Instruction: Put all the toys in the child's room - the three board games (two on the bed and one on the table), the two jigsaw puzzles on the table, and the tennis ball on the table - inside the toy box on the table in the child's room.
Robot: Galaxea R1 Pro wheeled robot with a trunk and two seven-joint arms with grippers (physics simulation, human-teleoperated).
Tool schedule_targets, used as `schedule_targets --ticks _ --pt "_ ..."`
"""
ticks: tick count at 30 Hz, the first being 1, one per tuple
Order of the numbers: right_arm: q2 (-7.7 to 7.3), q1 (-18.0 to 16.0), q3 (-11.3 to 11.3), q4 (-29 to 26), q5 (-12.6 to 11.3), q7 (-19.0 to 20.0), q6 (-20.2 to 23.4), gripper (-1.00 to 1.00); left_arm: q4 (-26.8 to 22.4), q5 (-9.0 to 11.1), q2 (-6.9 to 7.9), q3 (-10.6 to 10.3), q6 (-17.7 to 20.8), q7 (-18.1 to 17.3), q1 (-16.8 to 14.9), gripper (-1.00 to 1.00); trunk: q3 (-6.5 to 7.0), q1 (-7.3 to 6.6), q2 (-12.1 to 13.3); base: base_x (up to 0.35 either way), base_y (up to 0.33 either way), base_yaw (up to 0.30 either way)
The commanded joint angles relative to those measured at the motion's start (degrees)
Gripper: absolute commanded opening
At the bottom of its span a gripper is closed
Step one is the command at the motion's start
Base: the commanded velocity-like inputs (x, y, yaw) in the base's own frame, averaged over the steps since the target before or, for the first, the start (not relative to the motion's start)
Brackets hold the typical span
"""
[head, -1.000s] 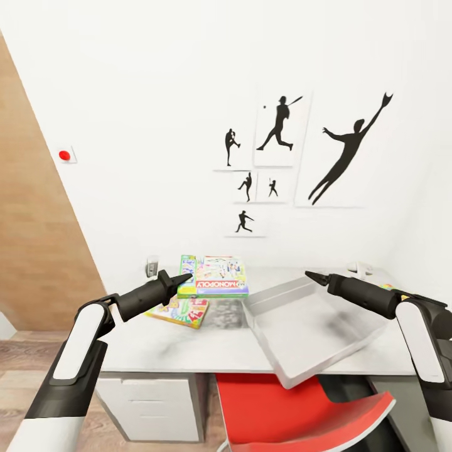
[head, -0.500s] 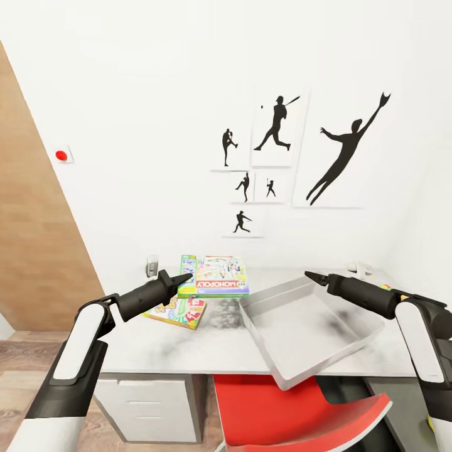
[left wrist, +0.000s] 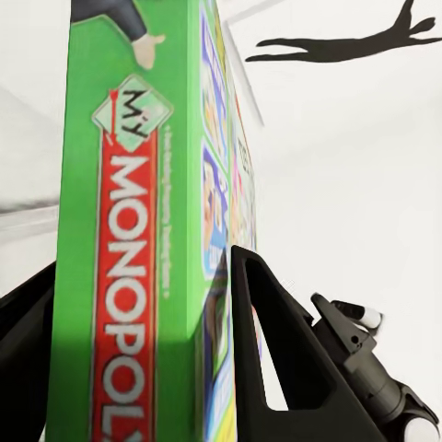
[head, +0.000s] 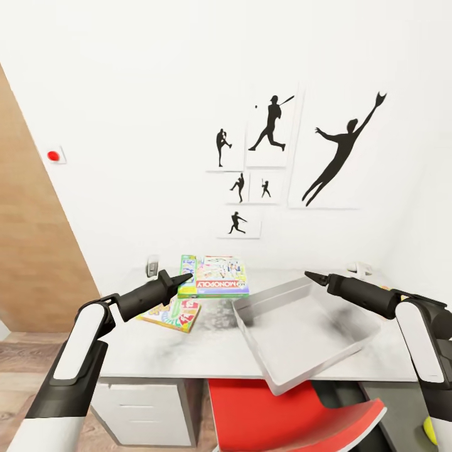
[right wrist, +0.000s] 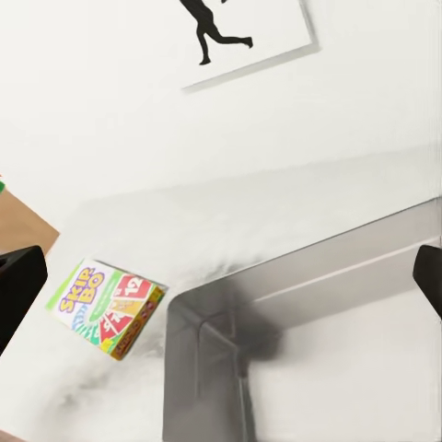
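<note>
Left gripper [left wrist: 138,304] is clamped on the MY MONOPOLY box [head: 216,277], held above the desk's [head: 176,345] back edge. Advise lowering it flat into the toy box [head: 301,326]; right gripper is open and empty.

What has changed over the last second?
The head view has shifted: wall pictures, toy box and the slim game box all slid left together, so the robot moved, not they. The left gripper stays shut on the Monopoly box; the right gripper stays open.
</note>
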Motion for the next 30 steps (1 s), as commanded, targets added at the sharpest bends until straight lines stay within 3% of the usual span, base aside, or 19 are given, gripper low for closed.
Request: schedule_targets --ticks 1,30 --pt "0.0 -0.07 -0.08 -0.01 0.47 0.56 0.24 1.0 -0.04 0.49 -0.02 0.05 0.19 0.38 -0.06 -1.0 -0.13 0.04 -0.13 0.043 -0.088 0.0" --pt "0.0 -0.07 -0.1 -0.01 0.39 0.58 0.24 1.0 -0.04 0.1 -0.28 -0.25 -0.33 0.45 -0.12 -1.0 -0.13 0.04 -0.13 -0.002 -0.038 0.0"
